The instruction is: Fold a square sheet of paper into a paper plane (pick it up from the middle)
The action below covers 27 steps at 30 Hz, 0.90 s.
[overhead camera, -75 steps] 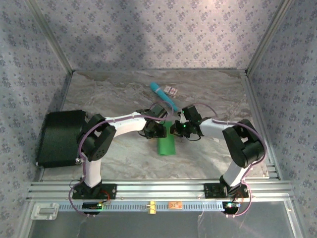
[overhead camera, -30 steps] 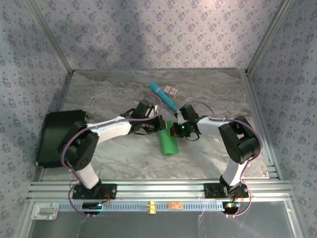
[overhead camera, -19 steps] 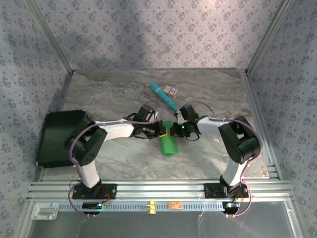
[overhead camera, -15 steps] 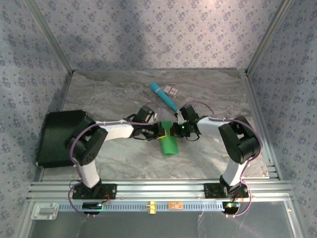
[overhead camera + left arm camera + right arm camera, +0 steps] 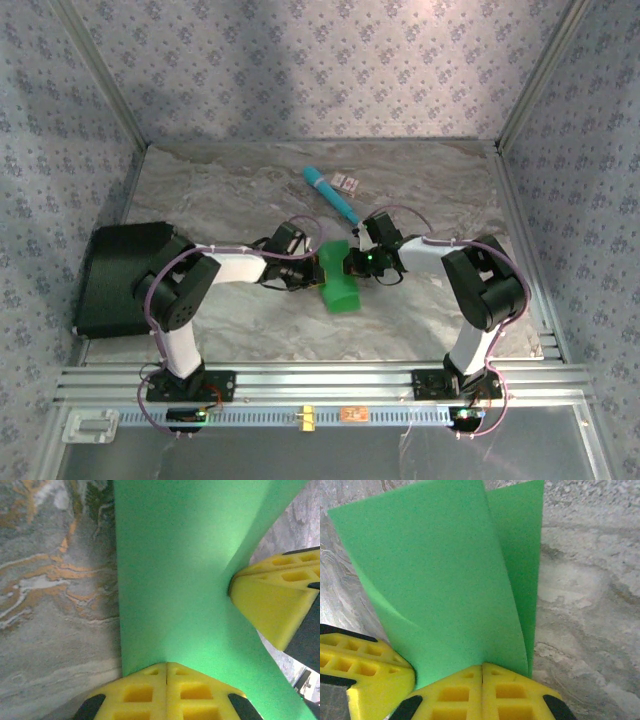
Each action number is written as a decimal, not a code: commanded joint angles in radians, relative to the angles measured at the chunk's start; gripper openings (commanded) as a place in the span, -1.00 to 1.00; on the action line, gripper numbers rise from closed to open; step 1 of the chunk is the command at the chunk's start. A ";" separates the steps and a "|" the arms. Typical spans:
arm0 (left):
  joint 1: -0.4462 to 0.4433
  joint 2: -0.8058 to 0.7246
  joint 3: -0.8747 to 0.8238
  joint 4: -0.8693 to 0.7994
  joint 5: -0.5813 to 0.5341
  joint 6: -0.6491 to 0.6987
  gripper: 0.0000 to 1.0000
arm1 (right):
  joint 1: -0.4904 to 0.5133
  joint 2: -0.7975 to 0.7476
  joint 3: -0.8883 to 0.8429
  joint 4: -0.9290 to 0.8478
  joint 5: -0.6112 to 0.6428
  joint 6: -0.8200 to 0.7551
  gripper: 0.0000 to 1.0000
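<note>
The square sheet of paper [image 5: 340, 287] is bright green and folded into a narrow doubled strip, raised off the marble table [image 5: 230, 190] at its middle. My left gripper [image 5: 309, 270] meets its left edge, and my right gripper [image 5: 351, 263] meets its right edge. In the left wrist view the paper [image 5: 180, 570] runs out from the tip of my shut left gripper [image 5: 167, 664], and the right gripper's yellow fingers [image 5: 272, 605] pinch its far edge. In the right wrist view two layers of paper [image 5: 440, 575] rise from my shut right gripper [image 5: 482, 665], with the left gripper's fingers [image 5: 365, 672] at the lower left.
A teal cylindrical stick [image 5: 333, 196] lies just behind the grippers, with a small card [image 5: 347, 182] beside it. A black block [image 5: 120, 275] sits at the table's left edge. Metal frame rails border the table on all sides.
My left gripper has closed on the paper's left edge. The paper has tipped and lifted between the two grippers. The right arm has hardly moved.
</note>
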 commanded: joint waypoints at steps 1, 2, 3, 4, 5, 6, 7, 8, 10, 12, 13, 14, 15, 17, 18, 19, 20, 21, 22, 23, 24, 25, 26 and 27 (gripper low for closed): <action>0.005 -0.053 0.010 -0.042 -0.012 -0.014 -0.99 | -0.006 0.029 -0.048 -0.119 0.106 0.005 -1.00; 0.003 -0.066 0.016 -0.040 -0.003 -0.028 -0.99 | -0.006 0.030 -0.047 -0.120 0.106 0.005 -1.00; -0.001 -0.075 0.020 -0.041 0.003 -0.041 -0.99 | -0.006 0.029 -0.047 -0.118 0.105 0.006 -1.00; -0.005 -0.081 0.026 -0.040 0.008 -0.054 -0.99 | -0.007 0.030 -0.047 -0.119 0.105 0.005 -1.00; -0.011 -0.083 0.028 -0.030 0.017 -0.070 -0.99 | -0.006 0.030 -0.047 -0.119 0.104 0.006 -1.00; -0.018 -0.082 0.028 -0.010 0.033 -0.089 -0.99 | -0.007 0.029 -0.047 -0.119 0.105 0.007 -1.00; -0.023 -0.076 0.029 0.002 0.043 -0.104 -0.98 | -0.006 0.030 -0.046 -0.119 0.105 0.007 -1.00; -0.032 -0.070 0.030 0.013 0.052 -0.120 -0.99 | -0.007 0.027 -0.048 -0.119 0.106 0.006 -1.00; -0.046 -0.050 0.035 0.018 0.061 -0.132 -0.99 | -0.007 0.027 -0.048 -0.118 0.108 0.006 -1.00; -0.051 -0.029 0.031 0.021 0.061 -0.142 -0.99 | -0.007 0.026 -0.049 -0.118 0.107 0.007 -1.00; -0.054 -0.022 0.027 0.025 0.059 -0.146 -0.99 | -0.006 0.026 -0.048 -0.119 0.107 0.005 -1.00; -0.053 -0.015 0.021 0.023 0.058 -0.148 -1.00 | -0.006 0.026 -0.049 -0.117 0.107 0.005 -1.00; -0.053 -0.008 0.013 0.017 0.054 -0.146 -0.99 | -0.004 0.027 -0.050 -0.116 0.105 0.005 -1.00; -0.054 0.002 -0.005 0.011 0.045 -0.140 -0.99 | -0.005 0.030 -0.052 -0.112 0.104 0.007 -1.00; -0.053 0.008 -0.015 0.009 0.043 -0.129 -0.99 | -0.003 0.033 -0.050 -0.110 0.101 0.009 -1.00; -0.053 0.013 -0.029 0.008 0.043 -0.120 -0.99 | -0.003 0.035 -0.050 -0.107 0.101 0.009 -1.00; -0.053 0.017 -0.042 0.007 0.038 -0.107 -0.99 | -0.001 0.038 -0.048 -0.107 0.103 0.007 -1.00; -0.055 0.023 -0.056 0.006 0.031 -0.096 -0.99 | 0.000 0.041 -0.048 -0.106 0.107 0.007 -1.00; -0.054 0.026 -0.067 0.007 0.027 -0.090 -0.98 | 0.000 0.042 -0.048 -0.108 0.107 0.007 -1.00; -0.054 0.029 -0.078 0.004 0.019 -0.083 -0.98 | 0.000 0.042 -0.048 -0.108 0.108 0.007 -1.00; -0.053 0.028 -0.085 0.001 0.013 -0.079 -0.98 | 0.000 0.041 -0.052 -0.106 0.111 0.009 -1.00; -0.054 0.023 -0.091 0.003 0.014 -0.076 -0.98 | 0.000 0.040 -0.053 -0.106 0.113 0.011 -1.00; -0.054 0.012 -0.099 0.008 0.012 -0.074 -0.98 | 0.000 0.037 -0.054 -0.107 0.114 0.012 -1.00; -0.056 -0.001 -0.100 0.004 0.005 -0.070 -0.97 | 0.000 0.034 -0.057 -0.106 0.116 0.011 -1.00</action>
